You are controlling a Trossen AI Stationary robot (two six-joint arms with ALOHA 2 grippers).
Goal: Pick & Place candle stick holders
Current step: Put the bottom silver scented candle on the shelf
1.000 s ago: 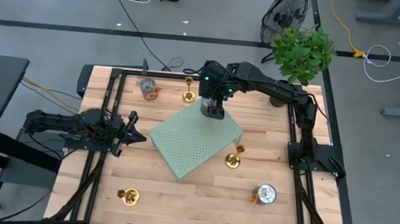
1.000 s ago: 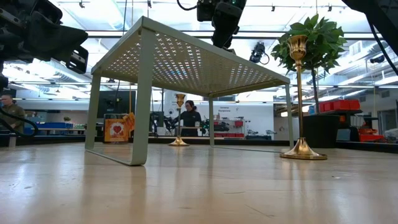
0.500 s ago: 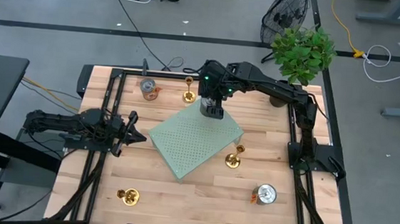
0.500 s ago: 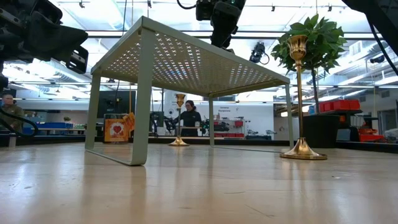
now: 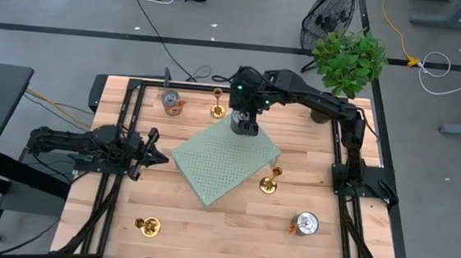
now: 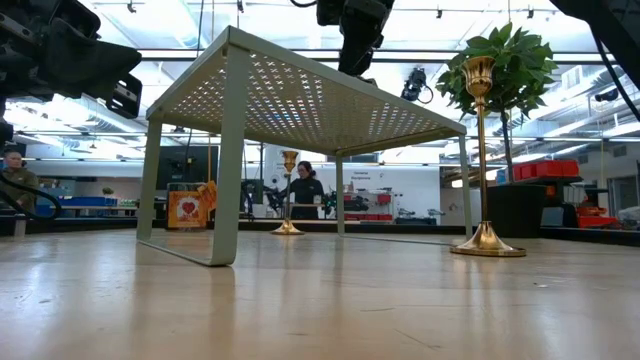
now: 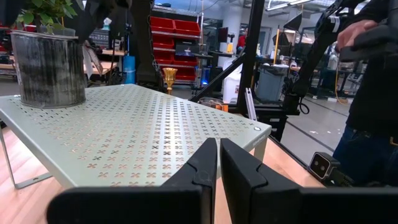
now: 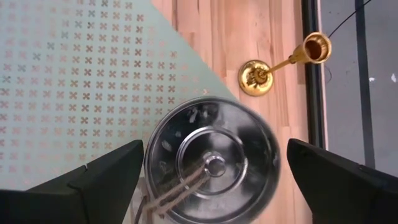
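3 candle stick holders (image 5: 217,103) (image 5: 270,182) (image 5: 149,226) sit on the bench (image 5: 231,228) around the green rack (image 5: 224,162), none on it. Your right gripper (image 5: 245,127), jaws wide, just lifted off a tin can (image 8: 211,167) at the rack's far corner. Left gripper (image 5: 151,156) closed, idle.

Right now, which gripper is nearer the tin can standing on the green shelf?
Right. The right gripper hangs directly above the tin can, open; the left gripper waits beyond the green shelf.
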